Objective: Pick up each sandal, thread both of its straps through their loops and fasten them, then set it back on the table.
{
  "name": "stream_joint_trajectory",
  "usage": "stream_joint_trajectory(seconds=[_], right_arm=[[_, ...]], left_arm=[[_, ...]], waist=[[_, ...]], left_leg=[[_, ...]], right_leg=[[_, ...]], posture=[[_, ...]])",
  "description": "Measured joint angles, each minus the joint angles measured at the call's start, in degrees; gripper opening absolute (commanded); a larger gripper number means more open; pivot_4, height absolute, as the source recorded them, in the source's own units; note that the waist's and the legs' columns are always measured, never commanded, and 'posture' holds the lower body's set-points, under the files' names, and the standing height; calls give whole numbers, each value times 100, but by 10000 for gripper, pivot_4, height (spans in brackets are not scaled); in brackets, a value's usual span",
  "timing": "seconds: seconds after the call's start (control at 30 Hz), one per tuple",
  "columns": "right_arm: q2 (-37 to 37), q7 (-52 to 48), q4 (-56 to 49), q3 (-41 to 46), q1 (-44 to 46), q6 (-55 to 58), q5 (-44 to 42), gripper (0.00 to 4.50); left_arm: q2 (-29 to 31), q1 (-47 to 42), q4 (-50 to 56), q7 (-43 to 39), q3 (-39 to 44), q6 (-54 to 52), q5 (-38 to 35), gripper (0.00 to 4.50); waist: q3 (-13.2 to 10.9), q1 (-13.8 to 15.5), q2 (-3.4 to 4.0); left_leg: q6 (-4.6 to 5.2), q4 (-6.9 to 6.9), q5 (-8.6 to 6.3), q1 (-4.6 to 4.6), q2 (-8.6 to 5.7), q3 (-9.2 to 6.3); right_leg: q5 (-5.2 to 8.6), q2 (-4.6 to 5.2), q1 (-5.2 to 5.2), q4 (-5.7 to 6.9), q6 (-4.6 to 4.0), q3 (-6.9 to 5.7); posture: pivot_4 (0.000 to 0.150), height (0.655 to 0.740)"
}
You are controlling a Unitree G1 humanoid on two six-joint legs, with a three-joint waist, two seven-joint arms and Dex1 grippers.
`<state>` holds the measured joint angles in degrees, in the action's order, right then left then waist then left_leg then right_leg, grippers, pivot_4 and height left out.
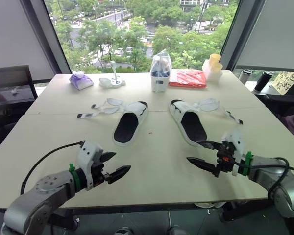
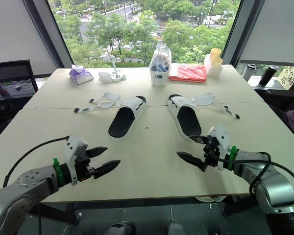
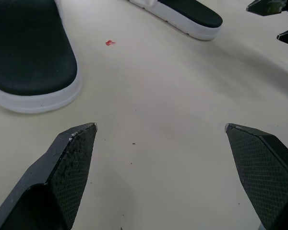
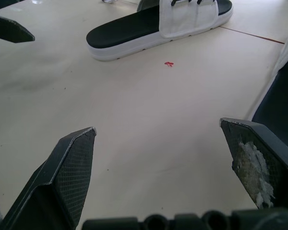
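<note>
two sandals lie side by side on the table (image 1: 157,166), heels toward the robot, long axes running away from it, straps (image 1: 108,105) loose and splayed outward. both claws hover spread wide, empty. the right gripper (image 1: 196,151) sits just beside the right sandal (image 1: 190,123) heel; the left gripper (image 1: 122,160) is farther from the left sandal (image 1: 127,125).

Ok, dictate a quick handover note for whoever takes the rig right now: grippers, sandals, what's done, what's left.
The left gripper is open and empty, over the near part of the table, short of the left sandal.
The right gripper is open and empty, close to the heel of the right sandal.
Both sandals lie sole-down, side by side mid-table, with their straps unfastened and splayed outward.
Done: nothing yet.
Left: for each sandal, pick it up, thread and fasten both straps, then set it back.
</note>
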<state>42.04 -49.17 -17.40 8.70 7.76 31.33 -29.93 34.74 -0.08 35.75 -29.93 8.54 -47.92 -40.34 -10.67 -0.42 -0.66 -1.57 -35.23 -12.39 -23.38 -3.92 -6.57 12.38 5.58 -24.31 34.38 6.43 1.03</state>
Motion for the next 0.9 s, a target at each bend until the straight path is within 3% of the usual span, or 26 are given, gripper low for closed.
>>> stream_joint_trajectory(seconds=[0.5,0.7,0.9], right_arm=[[-452,546,392,-334,305,-644,689,44585],[-492,1647,860,-364,515,-901,1782,44585],[-520,3003,2024,-785,1635,-1504,3354,44585]], left_arm=[[5,-513,-176,41,-110,-68,28,44385],[132,-1003,-573,-126,-220,-59,44,44385],[205,-2173,-1455,-558,-216,121,97,44385]], waist=[[0,-5,1],[1,-5,1],[1,-44,0]], left_leg=[[0,-7,1,4,-2,2],[-3,-11,4,5,-10,2],[-17,-13,13,15,-18,7]], right_leg=[[-6,-1,2,9,5,3],[-6,-1,2,18,4,4],[-7,-5,-3,41,3,7]], posture=[[1500,7400],[1500,7400],[1500,7400]])
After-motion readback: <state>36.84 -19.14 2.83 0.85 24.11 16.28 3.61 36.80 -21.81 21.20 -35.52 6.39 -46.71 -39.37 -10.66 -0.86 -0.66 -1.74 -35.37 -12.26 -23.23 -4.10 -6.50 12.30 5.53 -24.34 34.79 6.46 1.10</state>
